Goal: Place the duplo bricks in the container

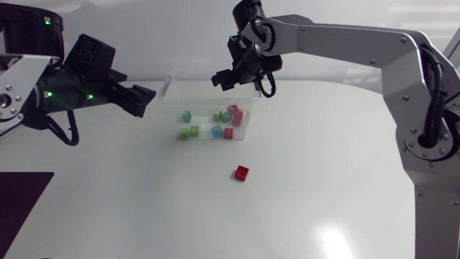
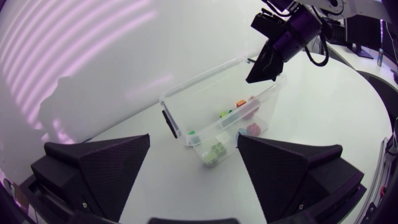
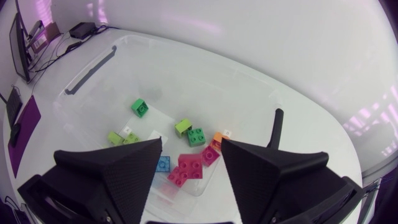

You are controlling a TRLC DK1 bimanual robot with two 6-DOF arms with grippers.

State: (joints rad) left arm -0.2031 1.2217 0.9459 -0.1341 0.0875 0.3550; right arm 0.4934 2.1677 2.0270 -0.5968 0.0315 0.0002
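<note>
Stretched in from the right edge with the right arm point(image 1: 345, 36), long silver link running leftward past the middle of the table point(image 1: 323, 208), wrist bent downward at the end. Hanging from that wrist over the far side of the clear container point(image 1: 167, 90), above its rim: the right gripper point(image 1: 221, 79), released, broad black fingers spread wide, with nothing between them and nothing touched. Looking down past those fingers from the right wrist view, straight into the open container, onto loose bricks scattered on its floor: a green brick point(image 3: 140, 107) toward one side, a lime brick point(image 3: 182, 126) near the middle, an orange brick point(image 3: 217, 138) beside it, and a blue brick point(image 3: 163, 163) next to a pink brick point(image 3: 186, 167) closest under the gripper. Held in from the left edge with the left arm point(image 1: 72, 93), high and roughly level, pointing rightward at the container's left wall. Ending just beside that wall, apart from it in the left wrist view: the left gripper point(image 1: 144, 97), likewise released, wedges far apart, empty. Out on the bare table, on the near side of the container and a little right of its middle: one red brick point(image 1: 241, 173), well apart from the container and from both grippers.
</note>
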